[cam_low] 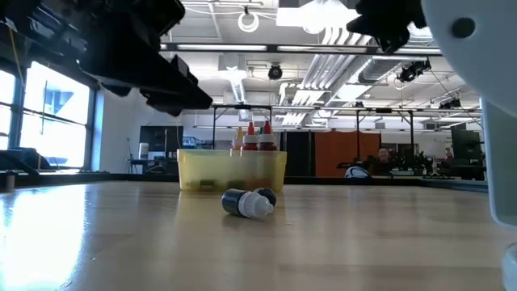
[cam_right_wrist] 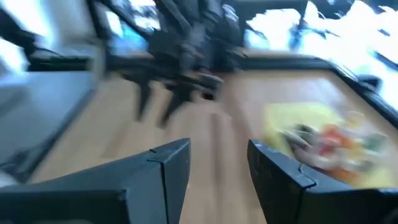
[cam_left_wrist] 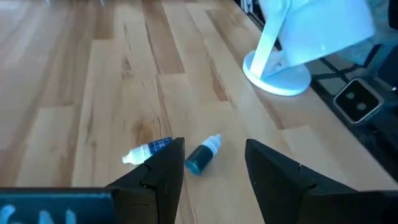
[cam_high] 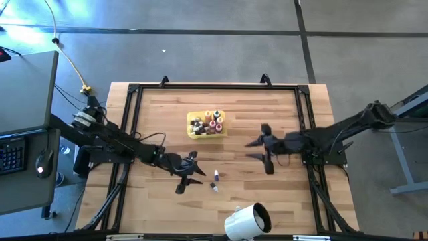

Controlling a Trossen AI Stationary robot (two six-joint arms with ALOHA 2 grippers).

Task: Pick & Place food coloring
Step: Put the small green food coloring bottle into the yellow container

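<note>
Bottles are what matter here: two small food coloring bottles lie on their sides on the bare wood near the front of the table, a dark teal bottle [cam_left_wrist: 202,158] with a white cap and a blue-labelled bottle [cam_left_wrist: 147,150] just beside it, apart from each other. Near them at the table's front edge stands a large white cylinder [cam_high: 246,220]. The left gripper [cam_high: 192,171] hangs just beside the pair, its fingers spread partway with nothing between them; from the wrist camera the teal bottle sits roughly in line with the gap. Farther back, the right gripper [cam_high: 261,150] hovers over open wood well apart from the bottles, its fingers likewise parted and empty. Beyond both, near the middle of the table, a yellow tray [cam_high: 194,133] already holds a cluster of upright red and orange bottles.

The risk, as judged from here: both loose bottles are round and lying down, so a finger landing on one rather than beside it could roll it away, or nudge its neighbour
</note>
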